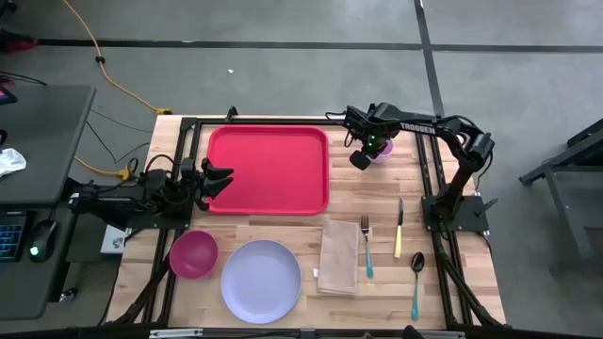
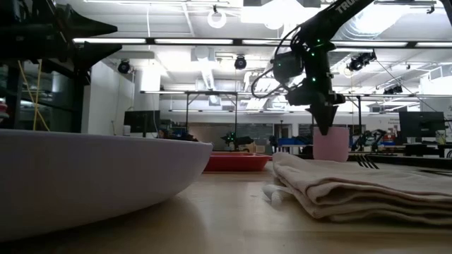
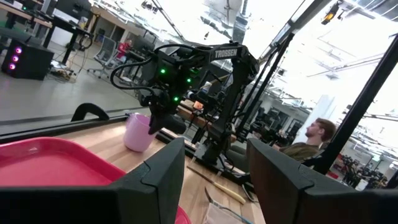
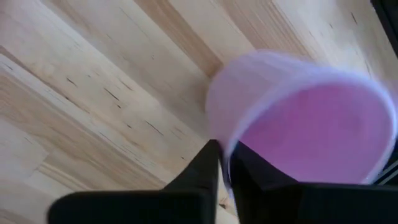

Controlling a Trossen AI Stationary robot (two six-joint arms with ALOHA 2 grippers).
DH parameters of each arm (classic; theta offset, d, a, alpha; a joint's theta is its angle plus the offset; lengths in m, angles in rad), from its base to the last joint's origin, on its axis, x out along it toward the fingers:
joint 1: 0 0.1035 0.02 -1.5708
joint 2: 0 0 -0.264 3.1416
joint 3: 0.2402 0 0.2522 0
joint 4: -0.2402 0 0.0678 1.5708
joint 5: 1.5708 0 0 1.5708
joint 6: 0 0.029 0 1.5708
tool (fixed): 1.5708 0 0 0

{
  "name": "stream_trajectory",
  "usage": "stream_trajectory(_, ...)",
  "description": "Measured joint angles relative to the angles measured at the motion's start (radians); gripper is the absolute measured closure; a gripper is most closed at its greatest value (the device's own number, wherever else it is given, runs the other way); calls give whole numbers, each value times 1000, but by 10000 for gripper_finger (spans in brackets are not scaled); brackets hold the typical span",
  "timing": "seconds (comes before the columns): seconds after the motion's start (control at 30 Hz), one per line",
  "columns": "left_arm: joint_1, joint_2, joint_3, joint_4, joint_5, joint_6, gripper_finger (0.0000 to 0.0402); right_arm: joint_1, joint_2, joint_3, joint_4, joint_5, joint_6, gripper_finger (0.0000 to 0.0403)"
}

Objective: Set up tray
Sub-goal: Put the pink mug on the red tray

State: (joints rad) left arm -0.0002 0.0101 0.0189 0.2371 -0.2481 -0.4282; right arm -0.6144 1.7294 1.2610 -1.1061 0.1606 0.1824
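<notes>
The wooden table (image 1: 377, 202) carries everything. Biggest on it is the red tray (image 1: 268, 169), lying flat at the far middle with its long axis running left to right; it is bare inside. Near the front edge sit the lavender plate (image 1: 261, 280), the magenta bowl (image 1: 193, 255) to its left and the folded beige napkin (image 1: 338, 257) to its right, then a fork (image 1: 366, 248), a knife (image 1: 399, 229) and a spoon (image 1: 415, 280) farther right.

The right gripper (image 4: 224, 165) is at the far right, just beyond the tray's right end, clamped over the rim of a small pink cup (image 4: 305, 124), one finger inside the wall and one outside. The cup looks to be standing on the wood, close to the tray's far right corner.

The left gripper (image 1: 219, 179) waits at the tray's left end, fingers half open and holding nothing.

What matters next, I'd say, is that the tray lies directly left of the gripped cup, only a short way off. The right arm is plainly the nearer one, and a lift over the low rim and a shift leftward should land the cup inside.
</notes>
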Motion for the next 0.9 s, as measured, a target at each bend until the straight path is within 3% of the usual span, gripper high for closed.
stream_trajectory(0.57,0,0,0,0,0,0,195,5,0,0,0,-16,-7,402)
stream_trajectory(0.9,0,0,0,2,-20,0,195,113,0,0,-77,23,-114,403)
